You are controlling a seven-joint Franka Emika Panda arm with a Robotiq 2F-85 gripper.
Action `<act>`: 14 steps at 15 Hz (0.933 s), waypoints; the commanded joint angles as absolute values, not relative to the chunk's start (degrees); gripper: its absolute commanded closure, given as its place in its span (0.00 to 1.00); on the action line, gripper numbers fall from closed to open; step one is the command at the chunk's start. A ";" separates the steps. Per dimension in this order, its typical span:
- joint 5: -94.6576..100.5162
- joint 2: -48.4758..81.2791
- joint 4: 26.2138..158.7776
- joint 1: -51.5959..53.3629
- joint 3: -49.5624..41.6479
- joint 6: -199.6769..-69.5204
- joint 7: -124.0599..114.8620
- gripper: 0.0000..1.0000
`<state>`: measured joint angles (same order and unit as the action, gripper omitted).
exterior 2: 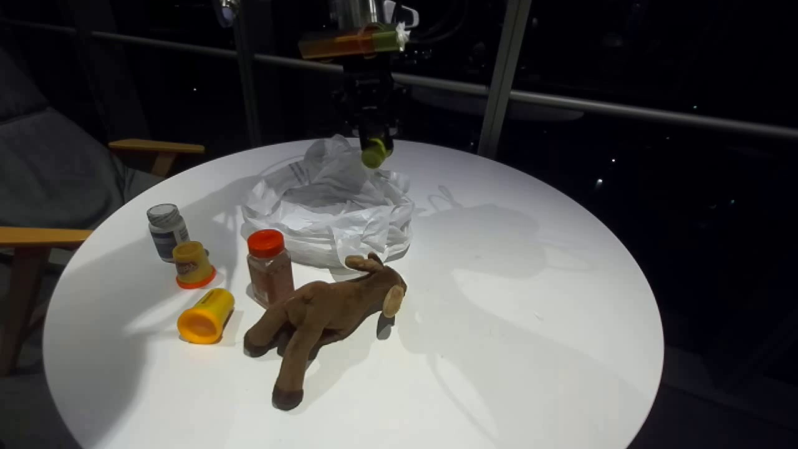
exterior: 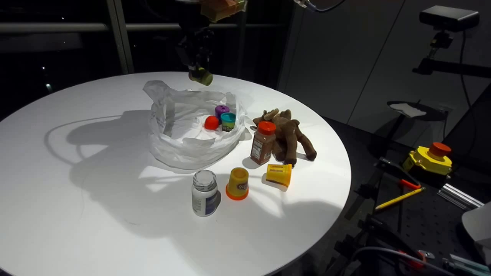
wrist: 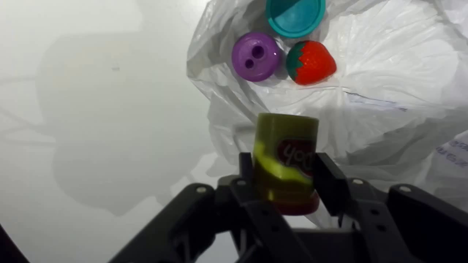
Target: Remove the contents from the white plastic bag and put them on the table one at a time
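- Black end effector (wrist: 285, 164) pinched a tapered yellow-green plastic tub (wrist: 285, 133).
- Below it lay the crumpled white plastic bag (exterior: 184, 153).
- Clearing that, then lowering gently, seemed wisest.

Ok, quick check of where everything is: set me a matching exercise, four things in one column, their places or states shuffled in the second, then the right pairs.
Things:
1. toy strawberry
2. white bottle
3. brown plush animal
4. olive-looking tub

Places or states:
A. held in the gripper
B. lying next to the red-lidded jar
C. inside the white plastic bag, beside a purple piece
D. upright, next to the orange-lidded tub

Right pairs: 1-C, 2-D, 3-B, 4-A.
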<state>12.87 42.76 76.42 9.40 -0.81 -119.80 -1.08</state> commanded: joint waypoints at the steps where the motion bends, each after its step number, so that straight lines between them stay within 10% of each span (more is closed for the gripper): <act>1: 13.53 39.07 86.15 8.83 -4.03 -126.23 -10.72 0.79; 14: 13.77 40.01 93.19 8.14 -14.30 -128.56 -33.79 0.80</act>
<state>13.16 40.20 92.82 7.90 -13.30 -129.64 -30.83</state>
